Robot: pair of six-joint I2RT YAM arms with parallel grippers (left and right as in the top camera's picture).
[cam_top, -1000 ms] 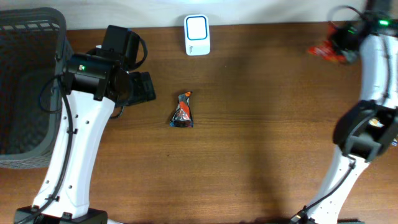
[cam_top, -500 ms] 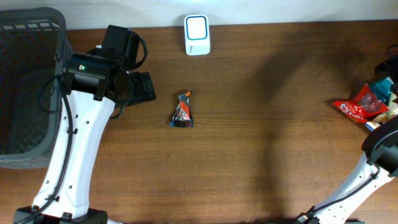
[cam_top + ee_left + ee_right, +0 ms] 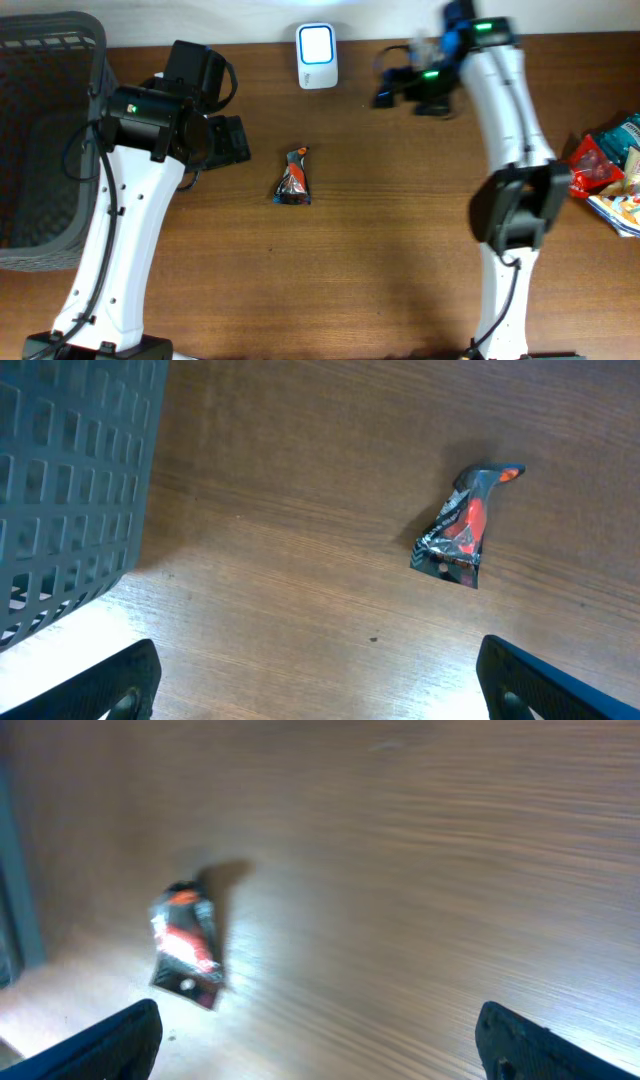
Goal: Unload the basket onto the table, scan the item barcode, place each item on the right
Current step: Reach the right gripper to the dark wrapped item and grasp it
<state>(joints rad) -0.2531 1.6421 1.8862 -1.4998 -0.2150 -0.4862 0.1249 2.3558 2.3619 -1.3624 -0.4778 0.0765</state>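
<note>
Scanner (image 3: 317, 56) shows only overhead; wrist views both catch the packet (image 3: 460, 530), left claw (image 3: 320, 685) and right claw (image 3: 320, 1040) spread.

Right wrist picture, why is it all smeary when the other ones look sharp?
Right wrist view: blurred, the wood grain of the table streaks and the snack packet looks soft. Left wrist view: sharp, the packet's wrinkles show, with a bright glare patch on the wood by the basket. Overhead view: clear, even light.
</note>
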